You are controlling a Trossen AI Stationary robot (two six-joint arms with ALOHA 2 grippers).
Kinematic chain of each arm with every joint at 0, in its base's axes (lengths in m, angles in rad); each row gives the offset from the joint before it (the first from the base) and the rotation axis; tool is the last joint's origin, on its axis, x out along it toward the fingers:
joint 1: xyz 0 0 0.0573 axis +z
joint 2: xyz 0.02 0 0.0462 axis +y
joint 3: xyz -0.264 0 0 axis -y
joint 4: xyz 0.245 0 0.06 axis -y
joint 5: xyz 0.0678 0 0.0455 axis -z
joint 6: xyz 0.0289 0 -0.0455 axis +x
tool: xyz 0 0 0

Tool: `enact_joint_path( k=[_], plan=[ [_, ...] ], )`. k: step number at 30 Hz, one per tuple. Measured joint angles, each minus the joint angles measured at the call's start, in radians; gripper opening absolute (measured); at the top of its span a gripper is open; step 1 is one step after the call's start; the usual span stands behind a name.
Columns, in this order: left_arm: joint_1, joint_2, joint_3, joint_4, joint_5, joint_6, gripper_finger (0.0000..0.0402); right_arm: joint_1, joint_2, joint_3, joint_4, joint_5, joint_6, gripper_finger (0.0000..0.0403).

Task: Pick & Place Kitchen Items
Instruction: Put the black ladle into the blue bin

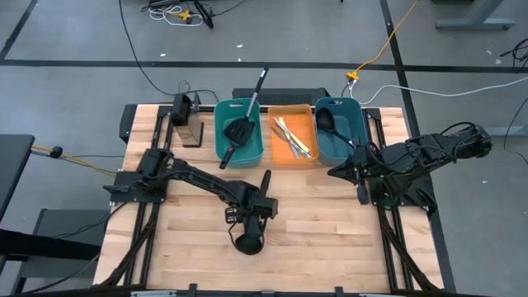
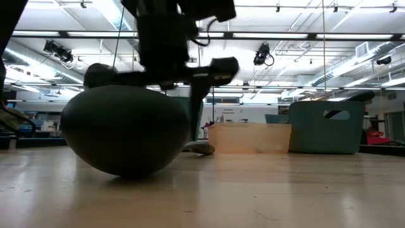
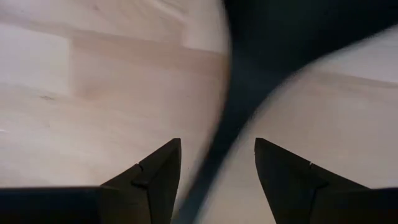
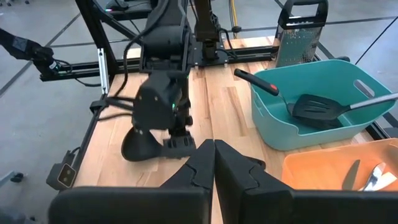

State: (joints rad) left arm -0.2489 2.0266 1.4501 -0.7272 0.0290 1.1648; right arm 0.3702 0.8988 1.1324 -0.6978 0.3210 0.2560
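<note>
Straddling ladle (image 1: 250, 239) handle with left tool (image 3: 217, 180), jaws released, I risk bowl pivoting on worktop (image 1: 330, 239) and slipping at closure. Right tool (image 4: 213, 163) clenched, empty.

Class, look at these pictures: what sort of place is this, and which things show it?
Probably a robotics lab or workshop: a wooden table on a metal frame, cables across a bare floor, and open ceiling trusses with strip lights.

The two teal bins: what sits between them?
An orange bin holding cutlery sits between the teal bins, seen in the high view.
</note>
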Motion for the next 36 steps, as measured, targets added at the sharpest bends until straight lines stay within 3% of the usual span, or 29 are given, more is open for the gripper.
enact_joint_path(
  k=[20,36],
  plan=[
    [0.006,0.053,0.002,0.000,-0.010,-0.001,0.0205,0.000,0.001,0.000,0.001,0.000,-0.001,0.0016],
    [0.007,0.053,0.000,0.000,-0.010,0.002,0.0086,0.000,0.001,0.000,0.000,0.001,-0.002,0.0016]
  ],
)
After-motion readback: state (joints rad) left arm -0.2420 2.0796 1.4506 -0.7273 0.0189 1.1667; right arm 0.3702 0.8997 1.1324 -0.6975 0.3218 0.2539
